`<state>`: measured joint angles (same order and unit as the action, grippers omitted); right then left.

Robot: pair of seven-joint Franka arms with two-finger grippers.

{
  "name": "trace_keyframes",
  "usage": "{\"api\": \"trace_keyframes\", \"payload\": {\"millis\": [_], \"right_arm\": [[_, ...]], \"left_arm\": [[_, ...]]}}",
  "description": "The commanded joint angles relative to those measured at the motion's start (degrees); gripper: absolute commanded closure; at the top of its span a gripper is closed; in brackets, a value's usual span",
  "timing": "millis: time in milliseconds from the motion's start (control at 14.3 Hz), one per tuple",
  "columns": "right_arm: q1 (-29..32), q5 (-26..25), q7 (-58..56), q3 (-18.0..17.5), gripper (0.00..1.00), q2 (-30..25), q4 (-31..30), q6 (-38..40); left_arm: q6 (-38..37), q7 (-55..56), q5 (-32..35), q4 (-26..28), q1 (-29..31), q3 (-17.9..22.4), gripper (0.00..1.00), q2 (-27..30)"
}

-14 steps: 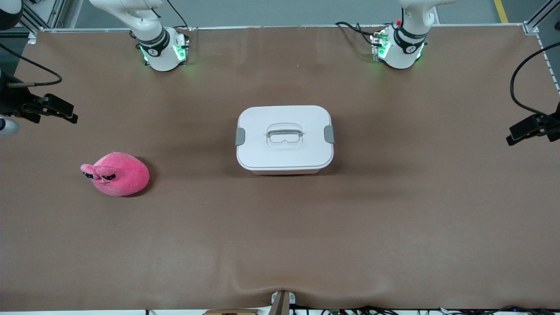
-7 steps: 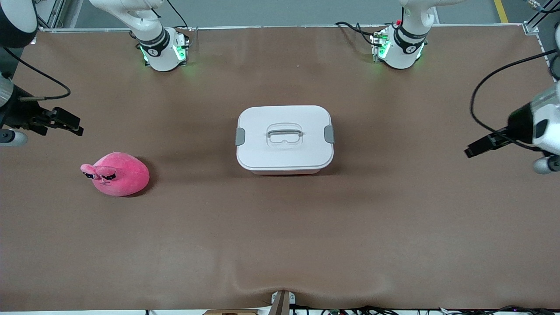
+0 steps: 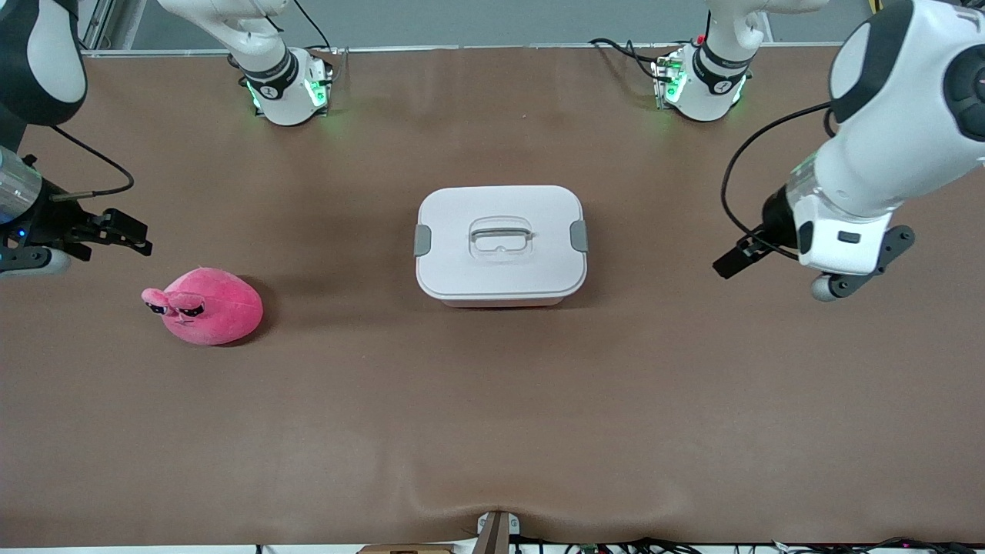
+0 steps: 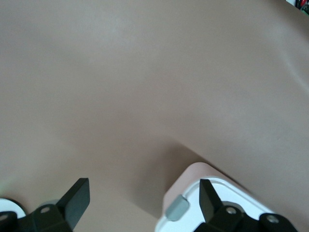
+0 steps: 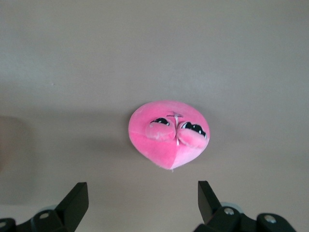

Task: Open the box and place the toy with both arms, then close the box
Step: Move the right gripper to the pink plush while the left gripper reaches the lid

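The box (image 3: 500, 242), closed under its white lid with grey side clips (image 3: 422, 240) and a clear handle (image 3: 501, 235), sits mid-table. The pink plush toy (image 3: 204, 305) lies toward the right arm's end, nearer the front camera than the box. My right gripper (image 3: 131, 235) hangs open over the table beside the toy; its wrist view shows the toy (image 5: 169, 133) ahead of the open right gripper (image 5: 142, 203). My left gripper (image 3: 729, 264) hovers open over the table at the left arm's end, apart from the box. The left wrist view has the open left gripper (image 4: 143, 200) near a box corner (image 4: 190, 181) and clip (image 4: 176, 208).
Brown cloth (image 3: 492, 415) covers the whole table. The two arm bases (image 3: 288, 88) (image 3: 700, 85) stand with green lights along the edge farthest from the front camera. A small mount (image 3: 496, 527) sits at the table's front edge.
The left arm has swung in from the table's end toward the box. The right gripper has drifted down a little toward the toy. Box and toy have not moved.
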<state>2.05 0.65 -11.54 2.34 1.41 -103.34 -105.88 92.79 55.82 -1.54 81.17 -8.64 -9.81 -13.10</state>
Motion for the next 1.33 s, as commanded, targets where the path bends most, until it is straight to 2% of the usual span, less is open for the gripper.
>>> {"api": "trace_keyframes", "payload": {"millis": [0, 349, 489, 908, 1257], "right_arm": [[0.76, -2.14, -6.72, -0.5, 0.0, 2.1, -0.81, -2.74], [1.64, -2.32, -22.88, -0.5, 0.0, 7.37, -0.72, -13.81], [2.17, -2.23, -26.15, -0.5, 0.0, 9.48, -0.72, -14.71], [2.87, -2.14, -26.61, -0.5, 0.0, 13.26, -1.25, -14.8], [2.35, -1.61, -26.52, -0.59, 0.0, 14.23, -3.27, -16.02]], "left_arm": [[0.2, 6.47, -0.75, -1.45, -1.98, 0.32, 0.0, -1.05], [2.21, 20.09, -0.75, -1.45, -7.7, 0.32, 0.0, -3.07], [3.18, 25.45, -0.84, -1.45, -9.54, 0.32, 0.0, -3.86], [5.38, 36.98, -0.75, -1.45, -14.9, 0.32, 0.0, -6.41], [7.23, 45.67, -0.66, -1.36, -17.98, 0.41, 0.0, -7.99]]}}
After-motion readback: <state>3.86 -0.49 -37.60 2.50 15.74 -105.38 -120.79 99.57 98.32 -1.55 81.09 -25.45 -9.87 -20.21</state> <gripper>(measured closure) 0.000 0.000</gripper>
